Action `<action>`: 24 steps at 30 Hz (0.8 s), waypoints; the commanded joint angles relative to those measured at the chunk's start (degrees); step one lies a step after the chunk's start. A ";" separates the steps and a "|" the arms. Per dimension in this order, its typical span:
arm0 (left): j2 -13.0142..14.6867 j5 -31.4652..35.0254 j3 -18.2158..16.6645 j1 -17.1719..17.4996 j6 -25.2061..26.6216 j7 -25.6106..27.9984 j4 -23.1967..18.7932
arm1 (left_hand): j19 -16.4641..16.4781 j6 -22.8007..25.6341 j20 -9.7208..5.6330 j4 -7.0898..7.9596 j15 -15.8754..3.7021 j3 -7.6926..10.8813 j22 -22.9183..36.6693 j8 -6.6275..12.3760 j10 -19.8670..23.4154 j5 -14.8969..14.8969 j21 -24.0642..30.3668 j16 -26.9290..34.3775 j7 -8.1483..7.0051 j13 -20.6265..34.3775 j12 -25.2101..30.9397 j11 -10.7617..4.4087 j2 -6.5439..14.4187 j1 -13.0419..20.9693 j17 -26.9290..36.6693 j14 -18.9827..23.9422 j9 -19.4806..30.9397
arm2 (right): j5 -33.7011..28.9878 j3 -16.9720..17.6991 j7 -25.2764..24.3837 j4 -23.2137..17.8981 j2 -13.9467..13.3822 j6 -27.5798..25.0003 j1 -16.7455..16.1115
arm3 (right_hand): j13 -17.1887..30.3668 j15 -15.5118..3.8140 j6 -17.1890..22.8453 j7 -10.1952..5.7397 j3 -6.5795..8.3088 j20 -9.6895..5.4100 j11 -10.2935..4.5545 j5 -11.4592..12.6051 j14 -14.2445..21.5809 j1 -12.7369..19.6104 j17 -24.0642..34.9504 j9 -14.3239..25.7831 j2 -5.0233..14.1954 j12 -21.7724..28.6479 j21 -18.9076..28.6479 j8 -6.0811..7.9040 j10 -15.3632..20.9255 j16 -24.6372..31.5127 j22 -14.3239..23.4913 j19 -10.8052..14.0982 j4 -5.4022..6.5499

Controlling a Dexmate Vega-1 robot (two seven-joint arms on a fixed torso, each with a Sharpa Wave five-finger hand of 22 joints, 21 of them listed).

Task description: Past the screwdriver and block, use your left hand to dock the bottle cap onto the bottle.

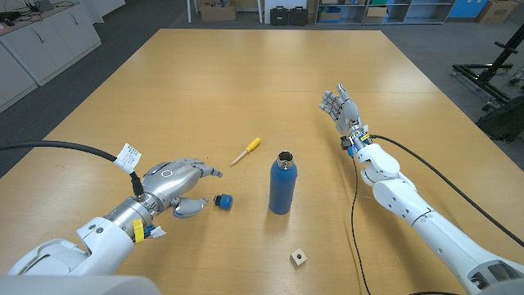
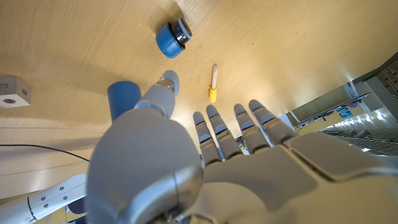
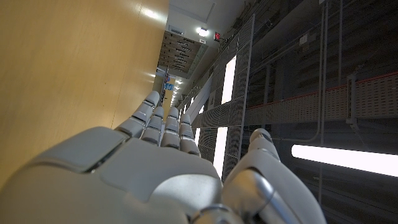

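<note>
Bottle (image 1: 282,185) upright, uncapped, mouth open

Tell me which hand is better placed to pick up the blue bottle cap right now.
Left. The left hand is open right beside the bottle cap, fingers apart. The right hand is across the table, beyond the bottle.

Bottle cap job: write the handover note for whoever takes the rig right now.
Left robot hand: open, holding nothing, just short of the bottle cap.
Right robot hand: open, idle, far side of the table.
Bottle cap lies on its side on the table, left of the bottle.
Bottle stands upright, mouth open.
Screwdriver lies behind the cap; block sits near the front edge.
Done: nothing yet.
Left: grasp the cap, carry it over, dock it on the bottle.
</note>
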 commanded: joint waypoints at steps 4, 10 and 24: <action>1.16 9.37 4.88 -3.35 0.48 -7.49 0.15 | -0.95 -2.53 -0.35 -0.02 -8.28 -1.23 0.04 -0.82 -2.96 0.27 0.02 0.08 0.51 0.11 -0.27 0.09 -0.06 0.00 0.12 -1.31 0.30 | -0.03 -0.01 -0.09 -0.07 -0.03 0.00 -0.17 | 0.05 0.32 0.40 -0.04 0.18 -0.05 0.23 -0.28 0.29 -0.01 0.08 0.13 0.51 -0.27 -0.02 -0.16 0.55 0.12 0.12 0.34 -0.24; 1.42 12.06 6.50 -3.83 1.05 -7.48 1.03 | -1.56 -6.42 -0.26 0.13 -7.63 -2.69 0.06 -1.90 -6.69 0.43 0.13 0.15 2.13 -0.01 -0.29 0.45 0.01 -0.58 0.20 -2.99 0.37 | 0.19 -0.08 0.04 0.20 0.18 -0.04 -0.11 | 0.06 0.30 0.38 0.00 0.17 -0.03 0.26 -0.28 0.25 0.00 0.08 0.13 0.51 -0.28 -0.07 -0.19 0.55 0.10 0.12 0.38 -0.24; 1.68 9.83 7.21 -4.44 2.97 -5.23 3.98 | -2.31 -10.54 -0.01 0.28 -5.93 -4.18 0.06 -2.96 -11.04 0.63 0.14 0.09 4.32 -0.20 -0.19 1.21 0.32 -0.98 0.25 -6.06 0.30 | -0.03 -0.19 -0.23 0.03 0.17 -0.24 -0.01 | 0.06 0.30 0.40 -0.16 0.15 0.03 0.23 -0.27 0.26 0.01 0.09 0.13 0.53 -0.29 -0.24 -0.22 0.63 0.08 0.12 0.31 -0.25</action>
